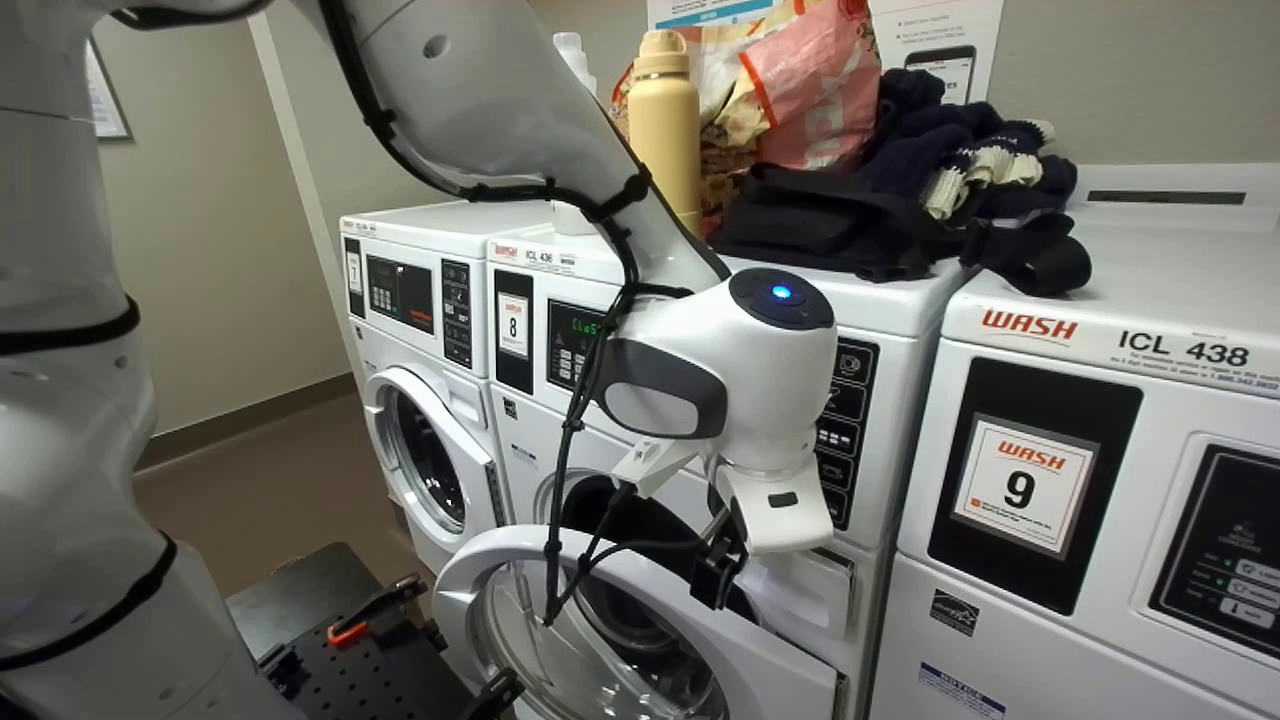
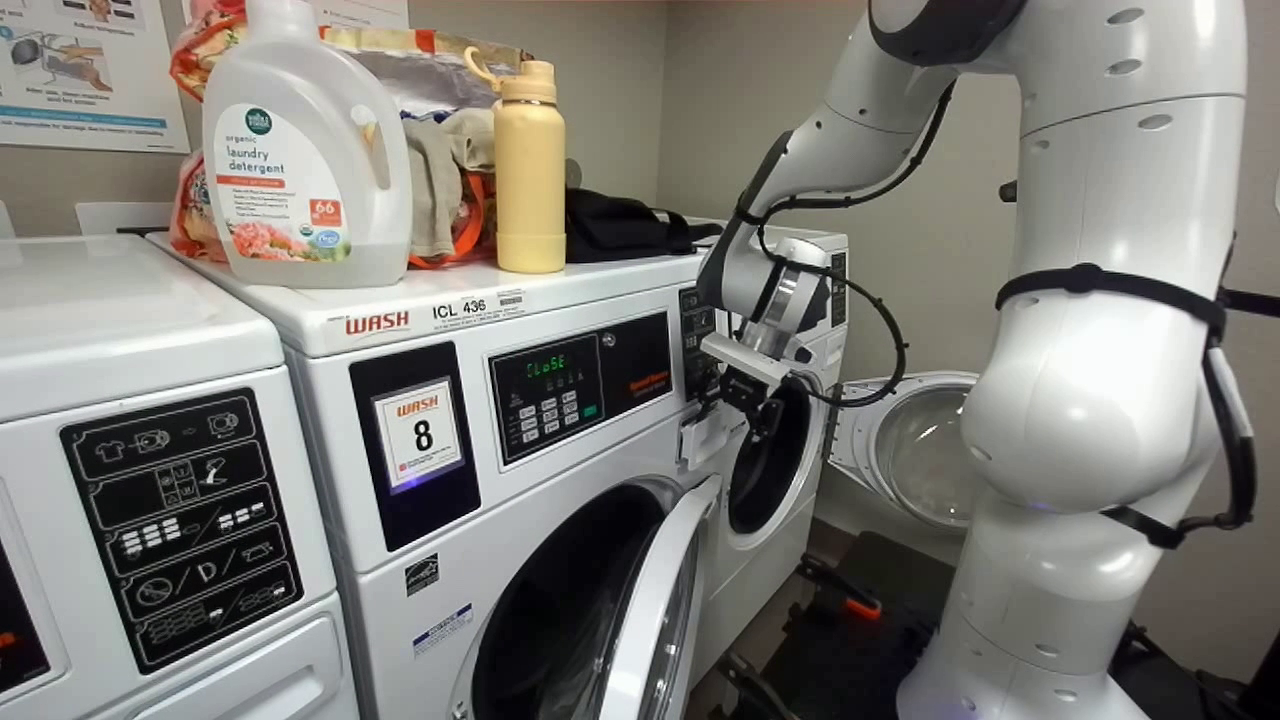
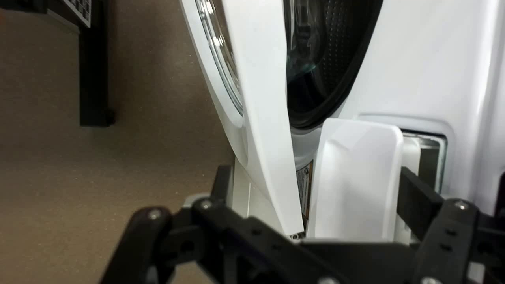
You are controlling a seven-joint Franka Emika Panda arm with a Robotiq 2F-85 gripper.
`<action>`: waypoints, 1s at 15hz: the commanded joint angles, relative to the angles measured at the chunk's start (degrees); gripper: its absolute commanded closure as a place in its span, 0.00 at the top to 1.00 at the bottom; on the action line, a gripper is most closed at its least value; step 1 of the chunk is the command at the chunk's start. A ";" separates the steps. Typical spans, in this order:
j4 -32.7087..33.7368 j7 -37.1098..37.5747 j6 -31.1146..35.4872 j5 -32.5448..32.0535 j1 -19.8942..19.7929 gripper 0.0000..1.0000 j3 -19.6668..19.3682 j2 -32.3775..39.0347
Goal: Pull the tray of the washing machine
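Gripper [image 3: 314, 181] spread wide at the tray [image 3: 357, 185] of the washing machine [image 2: 530, 500], the tray partly out.

In an exterior view, a detergent bottle [image 2: 305, 150] stands on the machine at upper left; then come the number 8 sign [image 2: 420, 435], a yellow bottle [image 2: 530, 180] at upper centre, the green-lit display [image 2: 545, 385], the round door [image 2: 650, 600] swung open at lower centre, the tray right of centre below a black button panel [image 2: 692, 345], and the robot arm [image 2: 1090, 300] filling the right. In the wrist view, one finger [image 3: 223, 187] stands left of centre, well apart from the tray; the flat white front lies right of centre, the other finger at its right edge, whether touching cannot be told.
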 commanded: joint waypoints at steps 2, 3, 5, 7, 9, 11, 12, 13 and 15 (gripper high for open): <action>1.52 3.65 -6.27 -4.09 1.32 1.00 -0.30 0.92; 1.63 3.84 -7.22 -4.84 1.28 1.00 -0.38 1.02; 1.55 3.76 -8.80 -5.67 1.10 1.00 -0.45 0.51; 1.63 4.18 -10.25 -6.84 1.06 1.00 -0.68 0.15; 1.46 5.84 -10.92 -8.71 1.33 1.00 -1.20 0.20; 1.09 8.18 -10.43 -9.93 1.47 1.00 -1.45 0.54; 0.92 9.68 -9.84 -10.71 1.65 1.00 -1.63 0.80; 0.91 10.69 -9.52 -10.89 1.67 1.00 -1.70 1.00; 0.88 12.27 -9.77 -11.47 1.75 1.00 -2.00 1.19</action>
